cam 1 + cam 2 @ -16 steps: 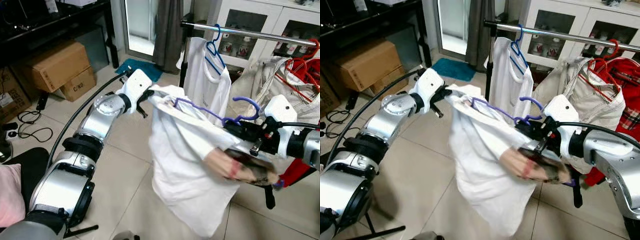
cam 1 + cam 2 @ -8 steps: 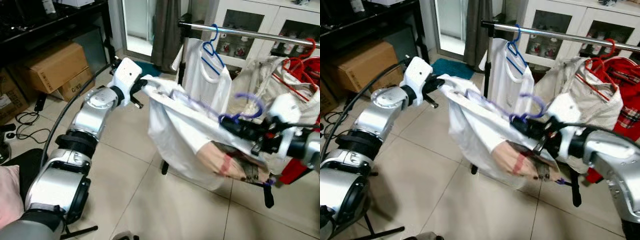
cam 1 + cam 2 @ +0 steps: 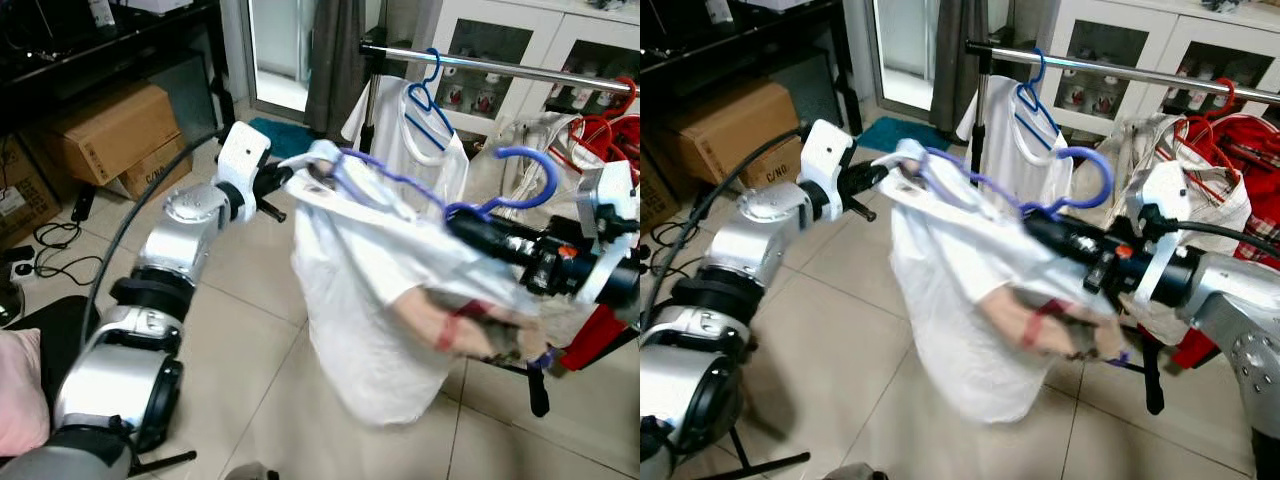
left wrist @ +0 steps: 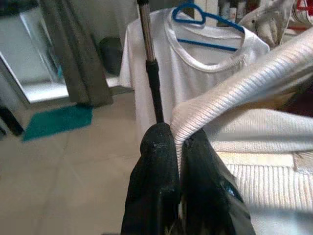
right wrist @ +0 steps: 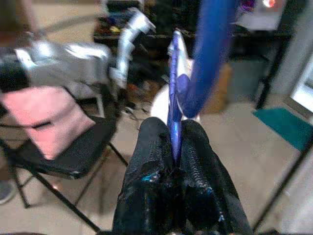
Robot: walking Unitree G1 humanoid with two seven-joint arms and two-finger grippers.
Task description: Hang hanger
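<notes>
A purple hanger (image 3: 520, 172) carries a white garment (image 3: 375, 290) with a printed patch near its hem. My right gripper (image 3: 478, 232) is shut on the hanger just under its hook; the right wrist view has the purple hanger (image 5: 177, 98) pinched between the fingers (image 5: 151, 161). My left gripper (image 3: 283, 182) is shut on the garment's shoulder, and the ribbed white garment (image 4: 234, 112) sits clamped between its fingers (image 4: 154, 166). The rail (image 3: 500, 68) runs behind and above, with a white shirt on a blue hanger (image 3: 425, 95). The purple hook hangs below and in front of the rail.
Red hangers and a beige garment (image 3: 590, 130) hang at the rail's right. The rack's upright post (image 3: 368, 100) stands behind the garment. Cardboard boxes (image 3: 115, 135) sit at the left under a dark desk. A white cabinet (image 3: 510, 40) stands behind the rack. Tiled floor lies below.
My right gripper has lifted the hanger, so its hook stands higher and closer to the rail. The garment has swung and hangs more bunched. My left gripper moved slightly left with the shoulder.
</notes>
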